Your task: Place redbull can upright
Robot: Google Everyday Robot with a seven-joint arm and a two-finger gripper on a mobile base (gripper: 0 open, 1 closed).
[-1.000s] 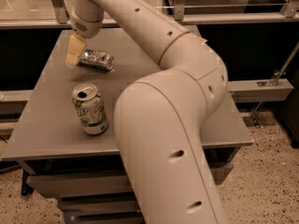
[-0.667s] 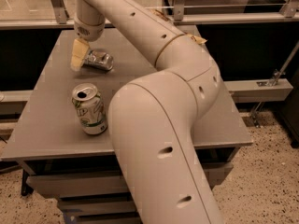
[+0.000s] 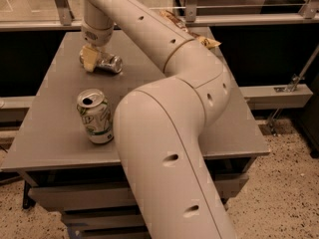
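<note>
The redbull can (image 3: 108, 63), slim and silver, lies on its side at the far left of the grey table (image 3: 55, 128). My gripper (image 3: 91, 59) points down from the far left and is at the can's left end, covering part of that end. The can's right end, with its rim, sticks out to the right of the gripper. The can is not gripped yet.
A wider white-and-green soda can (image 3: 95, 116) stands upright near the table's front left. My arm (image 3: 169, 133) sweeps across the middle and right of the view and hides much of the table. A crumpled snack bag (image 3: 207, 41) lies at the far edge. A metal railing (image 3: 239, 20) runs behind.
My gripper has moved right and down, from beside the redbull can's left end to over that end. The can still lies in the same place. The soda can has not moved.
</note>
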